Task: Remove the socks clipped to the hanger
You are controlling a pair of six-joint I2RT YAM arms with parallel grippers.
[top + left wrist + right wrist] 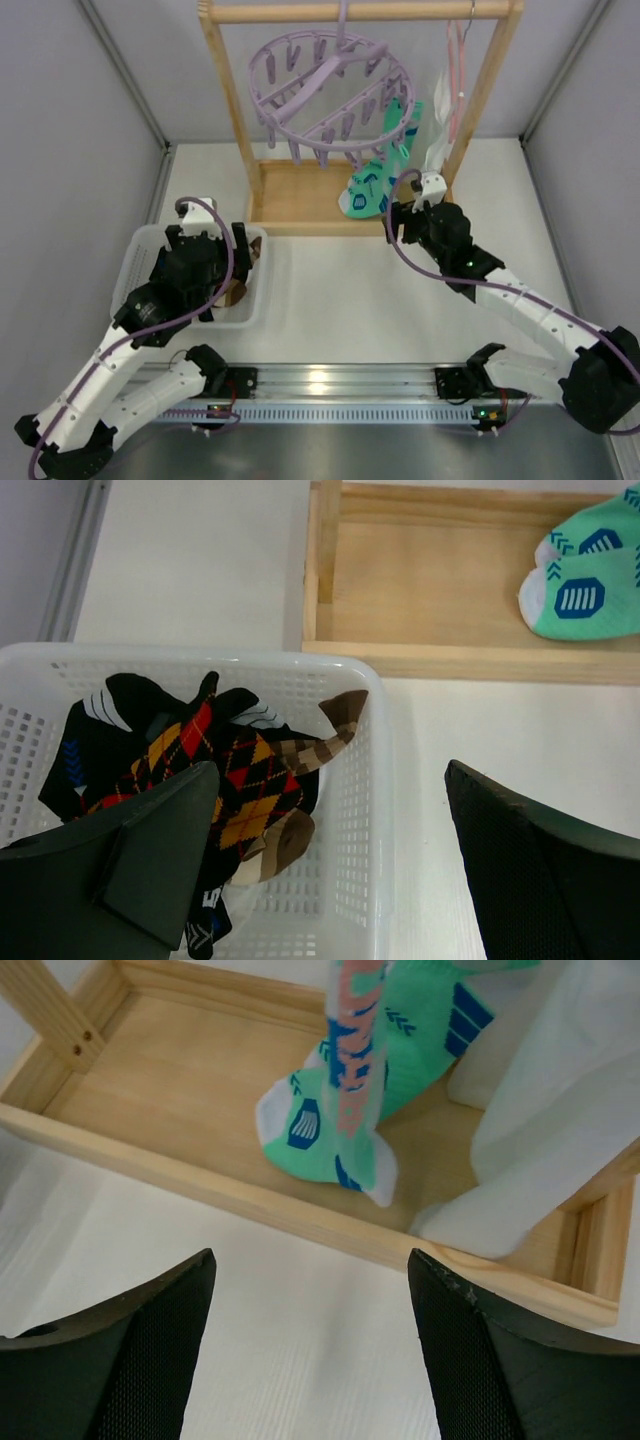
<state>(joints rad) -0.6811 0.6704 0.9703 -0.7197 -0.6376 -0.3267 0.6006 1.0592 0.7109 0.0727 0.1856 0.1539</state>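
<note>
The lilac ring hanger (330,85) hangs from the wooden frame's top bar. Two mint-green socks (385,165) with blue marks are still clipped at its right side and reach down to the frame's base; they also show in the right wrist view (400,1050) and partly in the left wrist view (590,575). My right gripper (408,212) (310,1260) is open and empty, just in front of the base, beside the socks. My left gripper (238,262) (330,780) is open and empty over the white basket's (370,810) right wall. Argyle (240,780), black (110,725) and brown-striped (320,745) socks lie in the basket.
The tall wooden frame (228,100) stands at the back on a low wooden tray base (180,1090). A thin pink hanger (457,70) with a limp white cloth (560,1110) hangs at the right, next to the mint socks. Grey walls close in both sides.
</note>
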